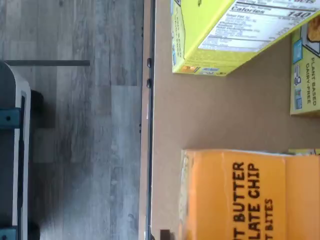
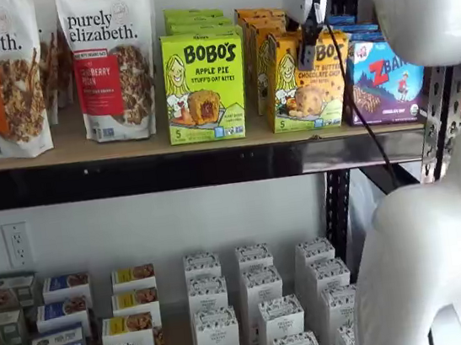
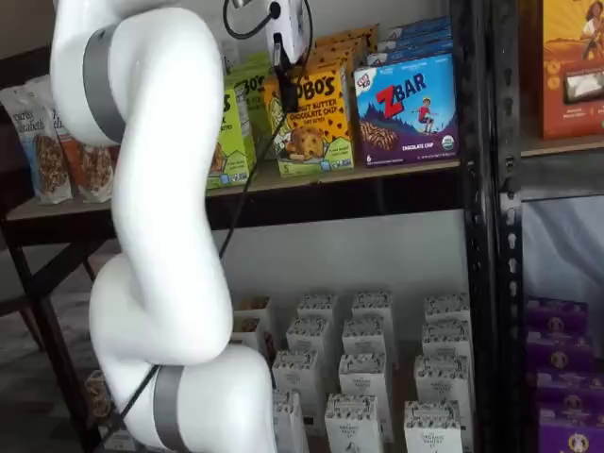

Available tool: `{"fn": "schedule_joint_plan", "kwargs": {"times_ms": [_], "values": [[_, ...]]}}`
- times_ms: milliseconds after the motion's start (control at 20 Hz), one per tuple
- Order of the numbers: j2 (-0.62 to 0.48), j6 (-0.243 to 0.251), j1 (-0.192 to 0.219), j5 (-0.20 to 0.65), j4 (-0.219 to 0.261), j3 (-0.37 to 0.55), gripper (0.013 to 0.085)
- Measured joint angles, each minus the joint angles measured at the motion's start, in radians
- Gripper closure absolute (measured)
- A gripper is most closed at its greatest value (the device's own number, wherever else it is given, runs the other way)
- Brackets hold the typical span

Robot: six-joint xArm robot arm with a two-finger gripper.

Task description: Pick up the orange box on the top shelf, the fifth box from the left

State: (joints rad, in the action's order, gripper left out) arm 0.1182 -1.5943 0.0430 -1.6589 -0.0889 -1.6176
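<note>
On the top shelf (image 2: 83,149) we first meet two purely elizabeth bags (image 2: 110,61), standing upright near the front edge. Just beside them stands the green Apple Pie carton (image 2: 204,87). Next comes the orange box (image 2: 308,81), upright at the shelf's front edge between that green carton and the blue ZBar carton (image 2: 386,80); in both shelf views it heads a row of like cartons. We see the gripper (image 2: 311,38) right at the orange box's upper front, its white body above, but we cannot tell how its fingers stand or whether they pinch anything. In the wrist view the orange box's top fills one corner, with yellow cartons (image 1: 220,35) near.
</note>
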Motion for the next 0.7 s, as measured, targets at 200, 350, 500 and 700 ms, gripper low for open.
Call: {"fn": "schedule_joint_plan", "kwargs": {"times_ms": [200,350,500,700], "values": [[0.001,0.0,0.0,0.0,-0.001,0.001,0.057],[0.002,0.0,0.0,-0.001,-0.001,0.001,0.061],[-0.001,0.001,-0.001,-0.008,0.004,-0.003,0.061],[0.003,-0.002,0.001,-0.009,0.006,0.002,0.061]]}}
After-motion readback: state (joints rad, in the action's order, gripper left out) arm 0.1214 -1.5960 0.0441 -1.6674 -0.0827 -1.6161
